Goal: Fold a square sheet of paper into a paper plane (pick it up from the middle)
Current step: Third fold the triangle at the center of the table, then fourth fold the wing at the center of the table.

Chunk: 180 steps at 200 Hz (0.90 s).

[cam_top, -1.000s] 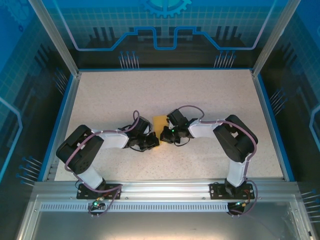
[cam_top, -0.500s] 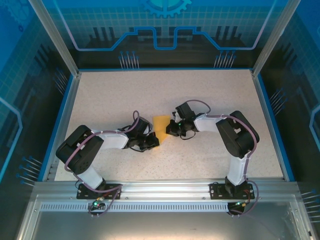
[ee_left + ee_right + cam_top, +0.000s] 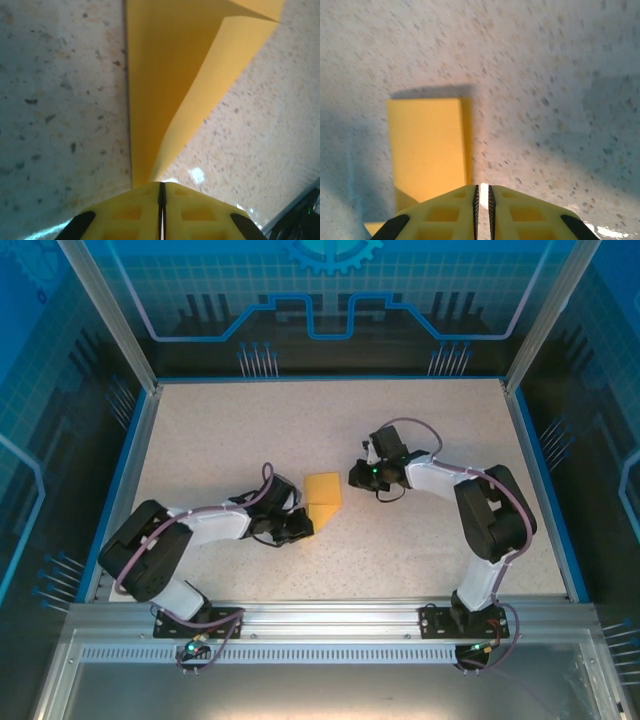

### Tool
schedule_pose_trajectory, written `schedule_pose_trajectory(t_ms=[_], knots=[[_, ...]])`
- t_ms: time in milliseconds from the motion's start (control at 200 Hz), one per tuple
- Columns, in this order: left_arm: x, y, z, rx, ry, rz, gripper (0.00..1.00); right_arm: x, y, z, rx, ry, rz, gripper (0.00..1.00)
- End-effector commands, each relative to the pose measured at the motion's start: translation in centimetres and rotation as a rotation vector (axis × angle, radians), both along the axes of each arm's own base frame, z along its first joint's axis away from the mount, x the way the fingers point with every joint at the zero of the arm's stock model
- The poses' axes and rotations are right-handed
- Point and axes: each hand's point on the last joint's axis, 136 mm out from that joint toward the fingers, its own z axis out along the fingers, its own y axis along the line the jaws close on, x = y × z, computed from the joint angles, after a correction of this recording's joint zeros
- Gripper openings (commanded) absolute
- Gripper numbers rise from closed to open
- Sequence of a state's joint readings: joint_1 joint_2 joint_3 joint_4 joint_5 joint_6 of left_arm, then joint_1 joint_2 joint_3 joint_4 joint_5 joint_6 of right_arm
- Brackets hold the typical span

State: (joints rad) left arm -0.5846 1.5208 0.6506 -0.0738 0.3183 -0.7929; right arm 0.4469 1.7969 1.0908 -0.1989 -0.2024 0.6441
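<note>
Sq. sheet of paper (image 3: 323, 496): folded, flat on table (image 3: 420, 550) ctr. Left gripper (image 3: 296, 529) at its 7 o'clock, jaws nearly closed, over paper tip. Right gripper (image 3: 357, 476) at 2 o'clock, narrow slit, holding nothing.

A robot test cell in a lab. A speckled table (image 3: 420, 550) sits inside aluminium framing (image 3: 320, 620) at 6 o'clock, with blue printed panels (image 3: 330, 290) at 12 o'clock
</note>
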Motion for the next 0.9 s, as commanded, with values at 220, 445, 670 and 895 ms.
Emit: schedule_pose_trajectory(t_ms=[220,445,670,895], knots=[[1.8,2.7,3.4,0.087,-0.109,0.093,0.45,1.5,6.2,-1.3,-0.164,0.017,0.181,0.28],[2.1,3.0,3.4,0.083,-0.11,0.128,0.54,1.5,6.6,-4.2,-0.22,0.098,0.171,0.32],[2.3,2.6,3.7,0.071,-0.131,0.102,0.56,0.9,3.4,-5.2,-0.304,0.147,0.067,0.33],[2.4,1.2,4.2,0.038,-0.163,0.042,0.57,-0.5,-1.2,-3.9,-0.363,0.161,-0.138,0.35]])
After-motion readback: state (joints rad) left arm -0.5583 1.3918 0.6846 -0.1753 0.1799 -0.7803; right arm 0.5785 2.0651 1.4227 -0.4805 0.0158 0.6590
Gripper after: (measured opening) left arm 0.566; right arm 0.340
